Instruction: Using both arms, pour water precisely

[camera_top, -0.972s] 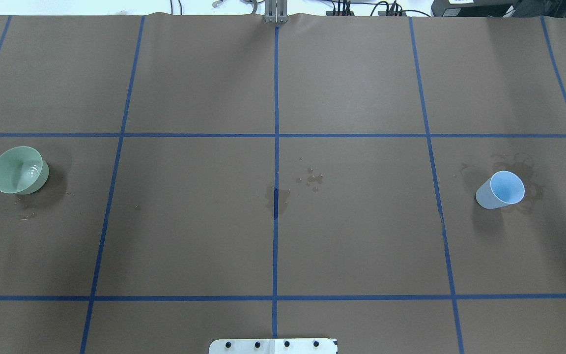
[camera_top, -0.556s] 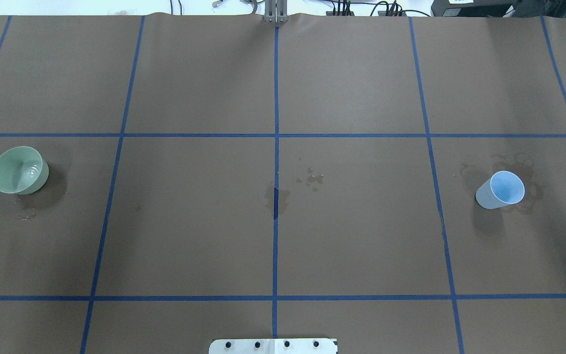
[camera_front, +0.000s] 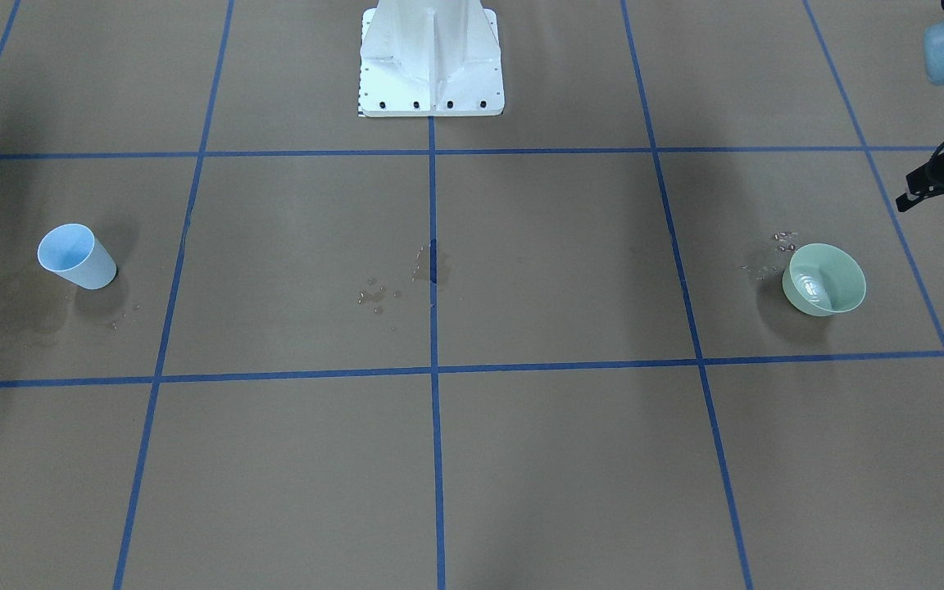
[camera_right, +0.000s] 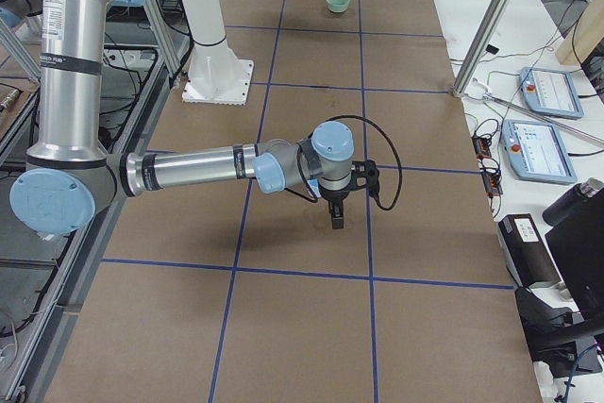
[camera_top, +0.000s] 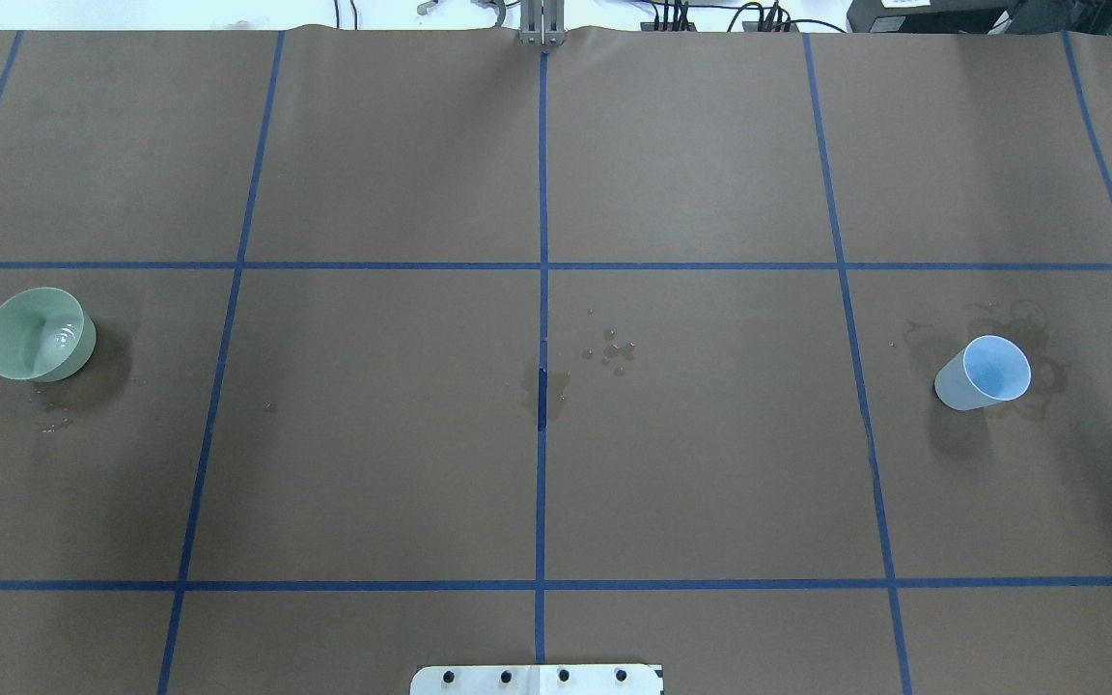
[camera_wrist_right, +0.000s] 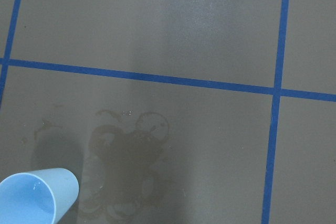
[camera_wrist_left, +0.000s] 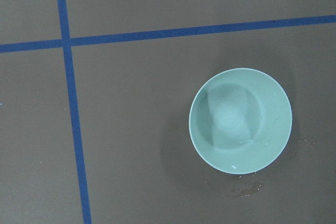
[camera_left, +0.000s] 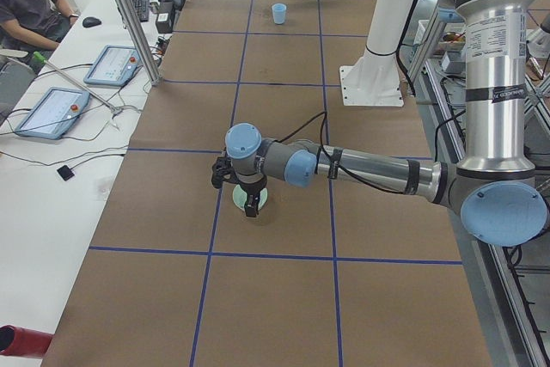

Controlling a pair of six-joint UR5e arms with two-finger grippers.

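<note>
Green bowl (camera_top: 35,333), blue cup (camera_top: 986,372) upright, well apart on taped table (camera_top: 373,434).

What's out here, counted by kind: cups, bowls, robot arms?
blue cup: 1
green bowl: 1
robot arms: 2, the left arm and the right arm
Total: 4
</note>
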